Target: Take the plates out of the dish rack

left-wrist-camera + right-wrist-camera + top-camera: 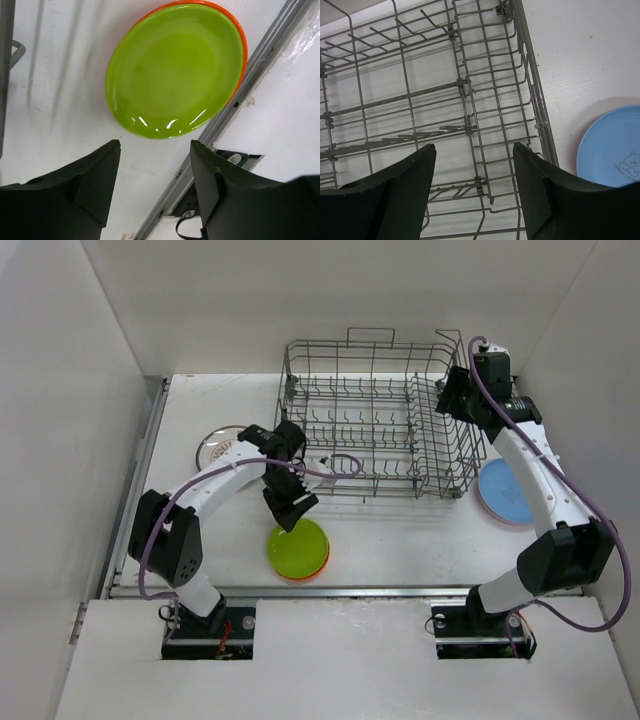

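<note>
The grey wire dish rack [380, 420] stands at the back middle and no plate shows in it. A lime green plate [298, 546] lies on an orange plate [243, 47] at the table's front. My left gripper [297, 512] is open and empty just above and behind the green plate [175, 70]; the left wrist view shows the plate just ahead of the open fingers. My right gripper [446, 400] is open and empty over the rack's right side [465, 87]; the right wrist view shows it [474, 150] above the wires. A light blue plate [505, 490] lies right of the rack.
A white patterned plate [217, 445] lies at the left, partly hidden by my left arm. A thin pink rim shows under the blue plate [612, 150]. A metal rail [250, 90] runs along the table's front edge. White walls enclose the table on three sides.
</note>
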Robot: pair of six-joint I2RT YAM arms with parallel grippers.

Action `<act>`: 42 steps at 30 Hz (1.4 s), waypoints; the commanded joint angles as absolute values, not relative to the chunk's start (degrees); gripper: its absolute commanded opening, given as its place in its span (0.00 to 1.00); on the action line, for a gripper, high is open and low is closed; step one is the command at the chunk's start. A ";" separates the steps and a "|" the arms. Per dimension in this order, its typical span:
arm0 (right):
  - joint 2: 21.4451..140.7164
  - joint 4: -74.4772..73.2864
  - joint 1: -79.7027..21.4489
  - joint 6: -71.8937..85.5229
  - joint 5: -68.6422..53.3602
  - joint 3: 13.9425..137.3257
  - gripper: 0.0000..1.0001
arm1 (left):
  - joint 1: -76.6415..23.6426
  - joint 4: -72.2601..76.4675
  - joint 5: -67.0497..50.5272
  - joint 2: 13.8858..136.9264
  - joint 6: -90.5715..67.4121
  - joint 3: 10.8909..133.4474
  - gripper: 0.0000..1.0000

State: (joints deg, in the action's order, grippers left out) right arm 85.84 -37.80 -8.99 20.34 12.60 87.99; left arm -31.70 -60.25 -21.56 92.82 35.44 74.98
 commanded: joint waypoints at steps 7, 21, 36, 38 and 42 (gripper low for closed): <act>82.97 -39.63 -9.05 20.13 16.94 93.06 0.70 | -32.43 -63.28 -17.76 88.69 32.19 81.91 0.84; 50.85 -42.89 -9.05 20.13 45.62 93.44 0.96 | -0.99 -58.62 28.48 73.22 -4.39 101.34 1.00; 29.18 -56.07 -9.05 17.49 40.17 97.11 0.99 | 5.80 -60.82 24.61 62.85 -3.87 93.16 1.00; 28.65 -57.91 -9.05 18.01 41.30 98.17 0.99 | 5.80 -62.04 24.61 62.14 -3.87 93.16 1.00; 27.42 -59.94 -9.05 18.02 42.01 100.36 0.99 | 5.80 -62.58 22.76 59.24 -3.87 91.68 1.00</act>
State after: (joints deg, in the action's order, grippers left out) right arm 28.49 -56.42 -8.99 18.81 40.99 97.86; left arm 5.74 -61.45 23.73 61.93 -3.33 92.40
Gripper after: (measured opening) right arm 0.992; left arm 0.997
